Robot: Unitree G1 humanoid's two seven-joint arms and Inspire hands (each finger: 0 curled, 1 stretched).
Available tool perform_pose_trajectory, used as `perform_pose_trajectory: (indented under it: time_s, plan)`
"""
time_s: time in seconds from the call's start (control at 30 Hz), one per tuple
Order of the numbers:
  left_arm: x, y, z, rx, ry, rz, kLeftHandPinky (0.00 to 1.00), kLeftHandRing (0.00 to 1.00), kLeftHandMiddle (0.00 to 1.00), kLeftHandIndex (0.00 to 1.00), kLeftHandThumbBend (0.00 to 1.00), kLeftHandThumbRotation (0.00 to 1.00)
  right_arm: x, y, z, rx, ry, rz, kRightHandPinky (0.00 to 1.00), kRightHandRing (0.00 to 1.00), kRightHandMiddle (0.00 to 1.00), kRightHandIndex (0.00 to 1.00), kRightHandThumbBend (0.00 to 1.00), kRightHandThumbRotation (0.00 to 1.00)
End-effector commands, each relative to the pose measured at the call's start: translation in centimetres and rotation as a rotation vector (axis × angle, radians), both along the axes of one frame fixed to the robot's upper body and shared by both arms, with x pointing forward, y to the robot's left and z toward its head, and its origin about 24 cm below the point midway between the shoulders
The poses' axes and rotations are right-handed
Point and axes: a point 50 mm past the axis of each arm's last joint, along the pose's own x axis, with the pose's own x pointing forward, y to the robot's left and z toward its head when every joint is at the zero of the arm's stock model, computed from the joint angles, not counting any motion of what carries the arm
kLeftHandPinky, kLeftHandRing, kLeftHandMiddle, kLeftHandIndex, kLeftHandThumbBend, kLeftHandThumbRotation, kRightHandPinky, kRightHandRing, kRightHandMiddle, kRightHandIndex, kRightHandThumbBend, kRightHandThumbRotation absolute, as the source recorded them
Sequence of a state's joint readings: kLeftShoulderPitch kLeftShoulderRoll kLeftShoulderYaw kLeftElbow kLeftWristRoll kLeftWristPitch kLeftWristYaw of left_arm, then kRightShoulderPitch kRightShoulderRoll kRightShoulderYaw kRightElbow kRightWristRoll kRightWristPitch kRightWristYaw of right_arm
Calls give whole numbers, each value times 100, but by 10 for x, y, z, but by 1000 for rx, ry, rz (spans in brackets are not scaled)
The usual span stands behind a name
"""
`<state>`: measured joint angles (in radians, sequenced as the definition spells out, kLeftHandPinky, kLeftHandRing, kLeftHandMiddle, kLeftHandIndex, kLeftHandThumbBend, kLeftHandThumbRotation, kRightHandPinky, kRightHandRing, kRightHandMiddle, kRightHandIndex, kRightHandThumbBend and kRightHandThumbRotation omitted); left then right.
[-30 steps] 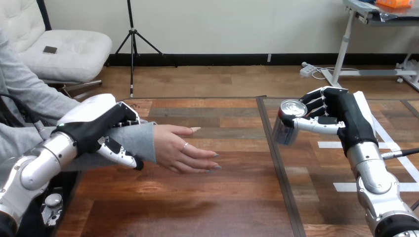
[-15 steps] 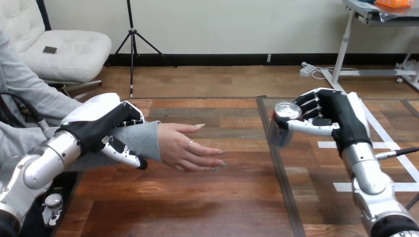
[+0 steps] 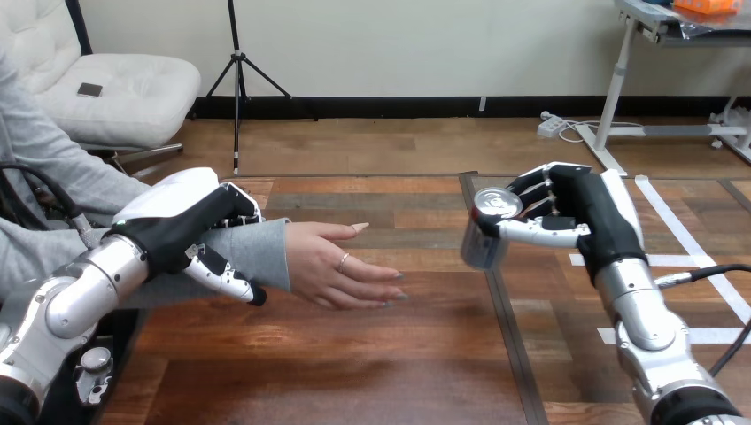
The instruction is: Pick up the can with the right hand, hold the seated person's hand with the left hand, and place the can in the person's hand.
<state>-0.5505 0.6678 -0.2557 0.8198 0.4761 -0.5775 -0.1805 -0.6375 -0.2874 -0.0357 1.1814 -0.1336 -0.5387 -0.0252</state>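
My right hand (image 3: 584,212) is shut on a silver can (image 3: 487,230), which hangs tilted above the table's middle right. The person's hand (image 3: 341,266) reaches in from the left, fingernails showing and open, a short way left of the can. My left hand (image 3: 181,226) has its fingers and thumb curled round the person's wrist over the grey sleeve (image 3: 257,252).
The wooden table (image 3: 354,372) has a dark seam (image 3: 500,301) running front to back below the can. White tape lines (image 3: 677,243) mark the table's right part.
My right hand has carried the can leftwards, closer to the person's open hand. My left hand and the wrist it grips have shifted slightly to the right.
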Motion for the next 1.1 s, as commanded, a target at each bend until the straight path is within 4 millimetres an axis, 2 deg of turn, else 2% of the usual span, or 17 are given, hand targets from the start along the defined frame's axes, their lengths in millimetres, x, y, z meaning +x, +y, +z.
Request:
perform_pose_trajectory:
  time_s: [0.0, 1.07]
  plan:
    - [12, -10, 38, -79, -145, -30, 21, 28, 35, 37, 79, 0, 32, 26, 65, 11, -233, 78, 33, 35, 41, 43, 80, 0]
    - [14, -20, 40, -117, -136, -28, 25, 32, 40, 42, 77, 0, 35, 63, 62, 27, -215, 153, 32, 34, 42, 43, 80, 0]
